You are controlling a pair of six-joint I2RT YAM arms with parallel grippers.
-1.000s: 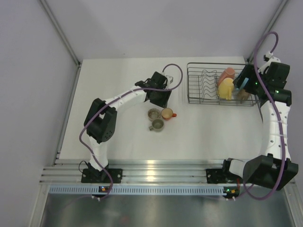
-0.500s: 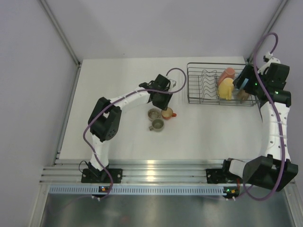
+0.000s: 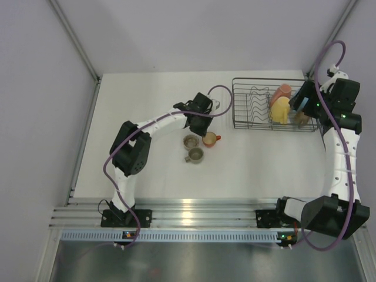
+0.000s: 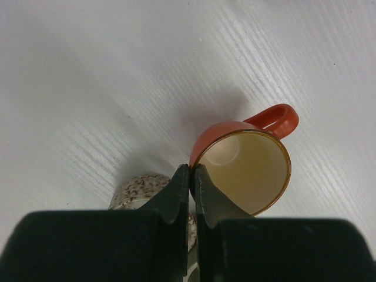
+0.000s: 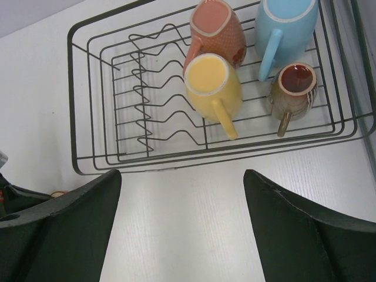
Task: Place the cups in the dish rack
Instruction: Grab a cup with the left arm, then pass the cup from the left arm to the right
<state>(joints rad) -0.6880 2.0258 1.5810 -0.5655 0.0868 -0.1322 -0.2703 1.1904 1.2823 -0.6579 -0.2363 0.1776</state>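
Four cups [image 5: 211,82] sit in the dish rack [image 5: 71,106]. My left gripper [image 4: 191,171] pinches the orange cup [image 4: 247,170] by its rim, two grey cups [image 3: 191,141] wait, and my right gripper [image 5: 182,173] hangs spread and empty.

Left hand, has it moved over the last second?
Yes. The left hand has lowered slightly and closed in on the orange cup.
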